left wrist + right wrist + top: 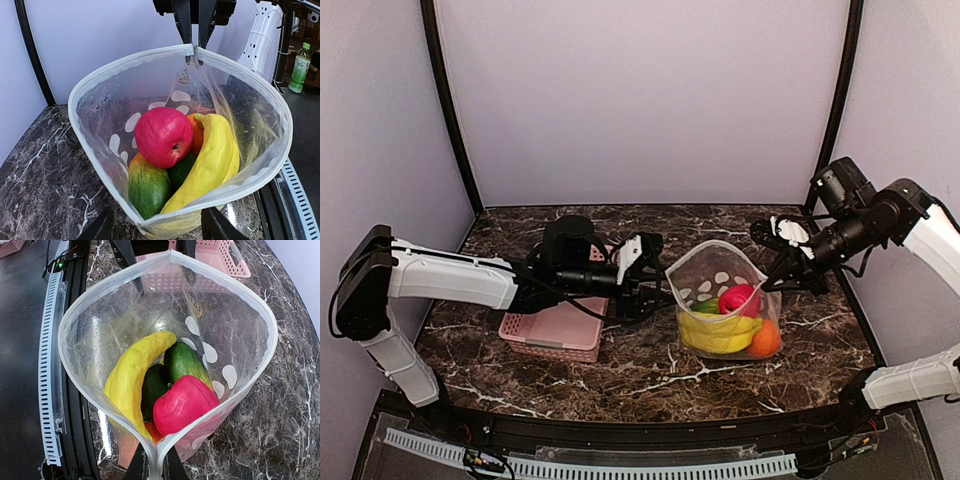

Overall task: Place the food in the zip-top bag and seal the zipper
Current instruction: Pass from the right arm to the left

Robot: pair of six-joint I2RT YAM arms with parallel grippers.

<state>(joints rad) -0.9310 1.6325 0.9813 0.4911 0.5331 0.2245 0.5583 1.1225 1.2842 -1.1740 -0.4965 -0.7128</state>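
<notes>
The zip-top bag [720, 265] stands upright on the table, its mouth spread wide. The food lies inside it: a magenta-red piece [162, 136], a yellow banana [210, 160], green pieces [149, 187] and an orange [766, 340]. The zipper [125, 60] runs unsealed round the open rim. My right gripper [155, 467] is shut on the bag's right corner and holds it up. My left gripper [160, 230] is open at the opposite corner, one finger [102, 227] on each side of the rim and apart from it.
A pink slotted basket [555, 335] sits to the left of the bag, under my left arm. Dark frame posts stand at the back corners. A ribbed white strip [52, 365] runs along the table's near edge. A green bottle [301, 67] stands off the table.
</notes>
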